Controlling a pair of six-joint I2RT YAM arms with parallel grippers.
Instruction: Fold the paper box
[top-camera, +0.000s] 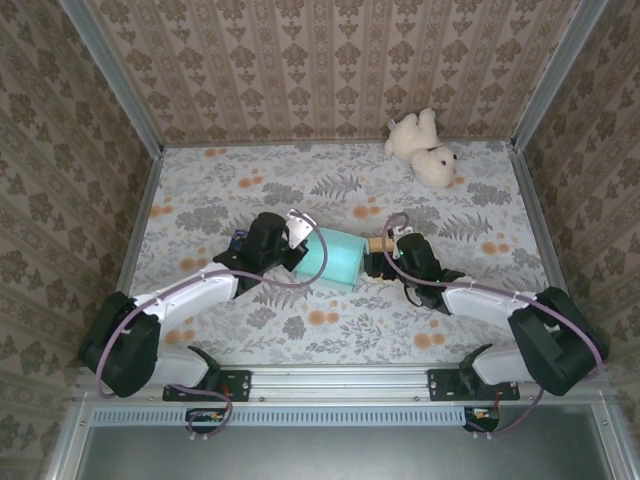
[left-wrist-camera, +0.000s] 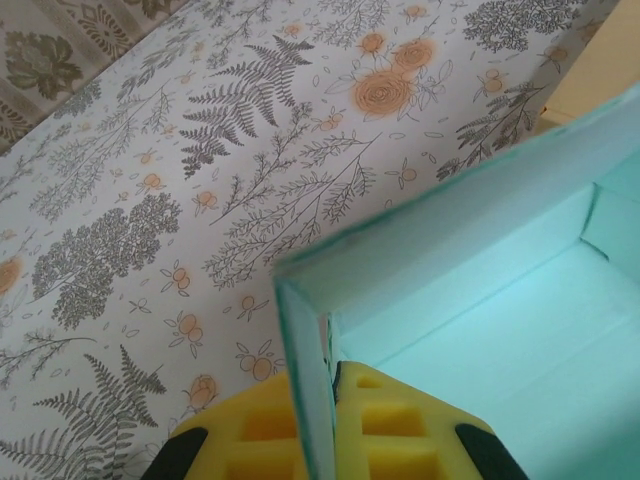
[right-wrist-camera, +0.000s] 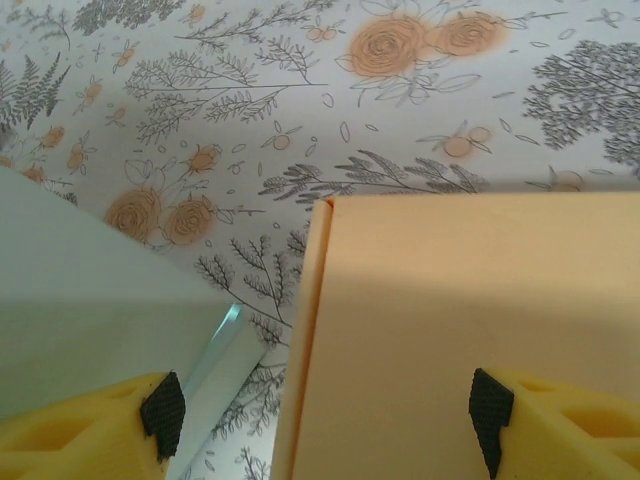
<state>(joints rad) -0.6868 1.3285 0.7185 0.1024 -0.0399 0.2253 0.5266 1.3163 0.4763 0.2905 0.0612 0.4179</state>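
No lettering to call here.
The paper box (top-camera: 335, 257) is plain teal, the desk (top-camera: 250, 180) cover is all ferns and orange blooms, the walls (top-camera: 330, 60) are patterned. Nothing readable.

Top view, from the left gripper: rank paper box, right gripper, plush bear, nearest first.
1. paper box: centre, its left wall pinched by the left gripper, so touching.
2. right gripper: at the box's opposite, right side.
3. plush bear: far back, on the right, well apart from both arms.
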